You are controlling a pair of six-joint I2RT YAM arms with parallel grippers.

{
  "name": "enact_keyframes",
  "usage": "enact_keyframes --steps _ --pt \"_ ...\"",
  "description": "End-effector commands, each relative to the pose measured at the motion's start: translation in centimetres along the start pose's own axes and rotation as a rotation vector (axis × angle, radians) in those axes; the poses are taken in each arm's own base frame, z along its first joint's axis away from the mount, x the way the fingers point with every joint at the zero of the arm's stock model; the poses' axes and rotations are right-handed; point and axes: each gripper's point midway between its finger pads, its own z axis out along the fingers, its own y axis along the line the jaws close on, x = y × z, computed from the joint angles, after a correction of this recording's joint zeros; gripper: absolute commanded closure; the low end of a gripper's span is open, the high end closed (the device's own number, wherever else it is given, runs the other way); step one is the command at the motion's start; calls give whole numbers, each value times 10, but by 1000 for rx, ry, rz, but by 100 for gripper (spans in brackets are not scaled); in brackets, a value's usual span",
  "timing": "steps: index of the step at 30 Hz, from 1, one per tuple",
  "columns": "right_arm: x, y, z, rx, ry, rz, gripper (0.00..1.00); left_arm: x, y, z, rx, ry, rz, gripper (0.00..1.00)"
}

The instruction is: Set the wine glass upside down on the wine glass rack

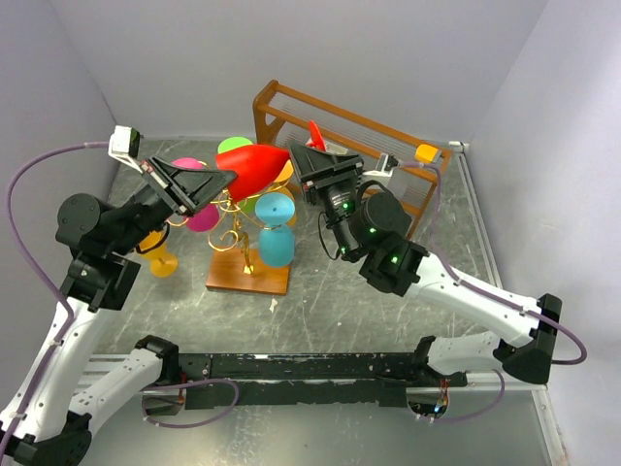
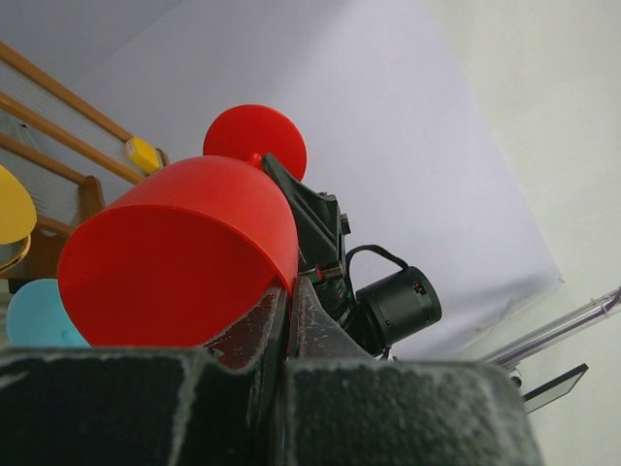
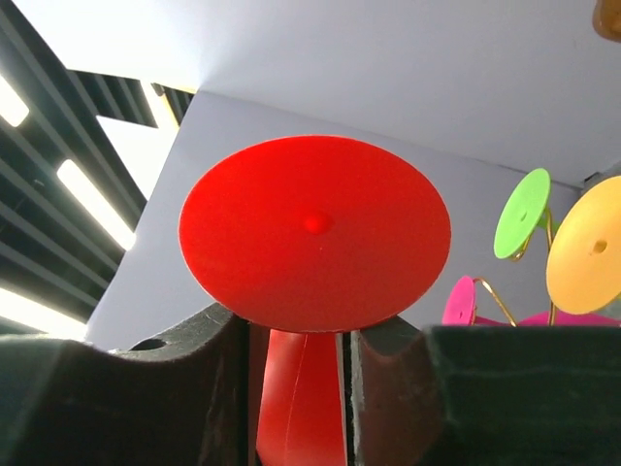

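The red wine glass [image 1: 254,167] hangs almost level in the air above the gold wire wine glass rack [image 1: 233,231]. My left gripper [image 1: 215,183] is shut on the rim of its bowl [image 2: 175,254], with the wall pinched between the fingers in the left wrist view, where the gripper [image 2: 288,296] points up. My right gripper [image 1: 309,165] is closing on the stem [image 3: 301,398] just under the round foot [image 3: 315,233]; it also shows in its own view [image 3: 296,340]. Green, pink, yellow and blue glasses hang on the rack.
The rack's flat wooden base [image 1: 247,277] lies mid-table. An orange glass [image 1: 160,257] stands on the table left of the rack, under my left arm. A brown wooden shelf [image 1: 340,121] with a yellow block [image 1: 425,152] stands behind. Grey walls close in on three sides.
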Motion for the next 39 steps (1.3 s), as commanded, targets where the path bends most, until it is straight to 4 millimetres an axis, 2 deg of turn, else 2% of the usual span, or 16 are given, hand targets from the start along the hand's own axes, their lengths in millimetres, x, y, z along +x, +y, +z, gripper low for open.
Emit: enact_keyframes --steps 1,6,8,13,15,17,19,23,26,32,36,39 --pt "-13 24 6 -58 -53 13 74 14 -11 -5 29 87 13 93" --pt "-10 23 6 -65 -46 -2 100 18 -7 -5 29 109 2 93" --pt "-12 21 4 -63 -47 -13 100 19 -8 -6 27 114 8 91" --pt "-19 30 -9 -118 -28 -132 100 12 -12 -14 -39 75 87 56" --pt "-20 41 -18 -162 10 -197 100 10 -15 -19 -64 72 123 45" --pt "-16 55 -28 -207 81 -286 100 10 -19 -22 -90 96 175 41" --pt "-12 60 -38 -229 150 -365 100 12 -17 -28 -138 127 223 37" --pt "-5 53 -56 -238 270 -544 100 7 -24 -40 -177 112 315 28" --pt "1 53 -71 -307 345 -641 100 6 -33 -48 -177 111 359 23" --pt "26 38 -88 -382 503 -804 100 13 -43 -55 -148 124 329 14" --pt "54 23 -97 -427 609 -892 100 13 -36 -58 -203 120 279 14" --pt "78 17 -113 -470 655 -945 100 10 -28 -64 -276 85 220 16"
